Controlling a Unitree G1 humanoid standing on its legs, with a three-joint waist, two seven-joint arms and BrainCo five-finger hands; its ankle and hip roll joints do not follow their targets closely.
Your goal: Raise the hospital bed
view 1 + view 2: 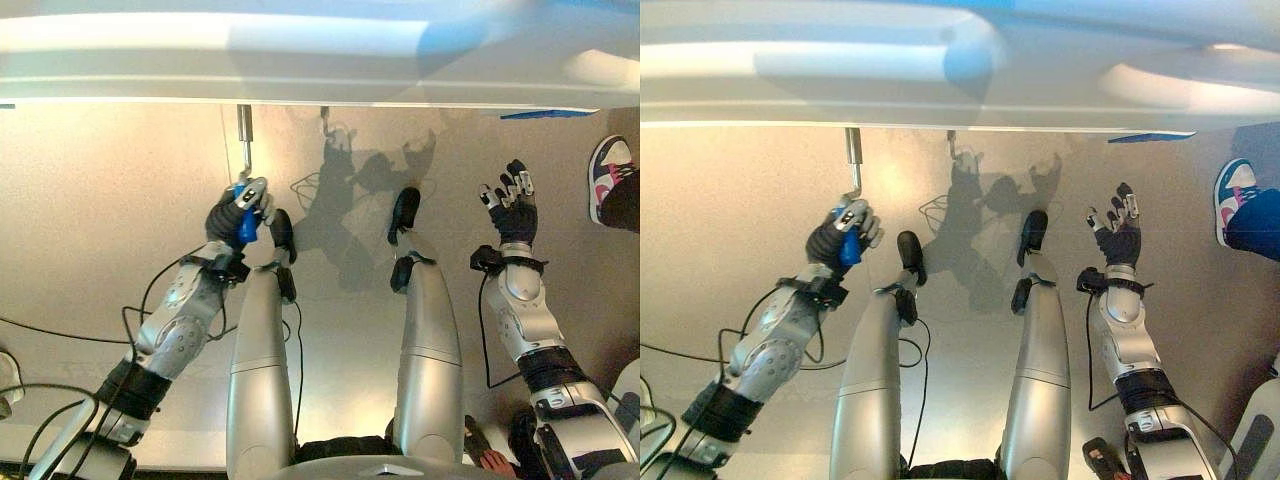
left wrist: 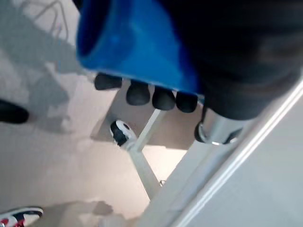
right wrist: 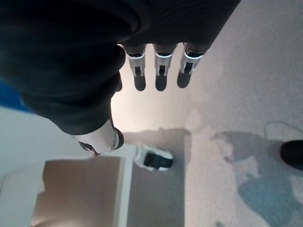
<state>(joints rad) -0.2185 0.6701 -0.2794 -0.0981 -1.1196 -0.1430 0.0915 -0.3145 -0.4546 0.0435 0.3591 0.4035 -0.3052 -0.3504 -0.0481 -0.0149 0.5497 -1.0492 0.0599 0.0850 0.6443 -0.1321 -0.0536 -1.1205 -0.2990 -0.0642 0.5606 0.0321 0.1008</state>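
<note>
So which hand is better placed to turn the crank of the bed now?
The left hand: its fingers are curled round the blue crank handle under the bed. The right hand is open, apart from it.

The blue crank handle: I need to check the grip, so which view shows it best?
The left wrist view: the blue crank handle looms close, the left hand's fingertips curled round it. Both eye views show it small inside that hand.

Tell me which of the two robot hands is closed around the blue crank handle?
The left hand: its fingers curl round the blue crank handle under the bed edge. The right hand hangs apart, fingers straight, holding nothing.
</note>
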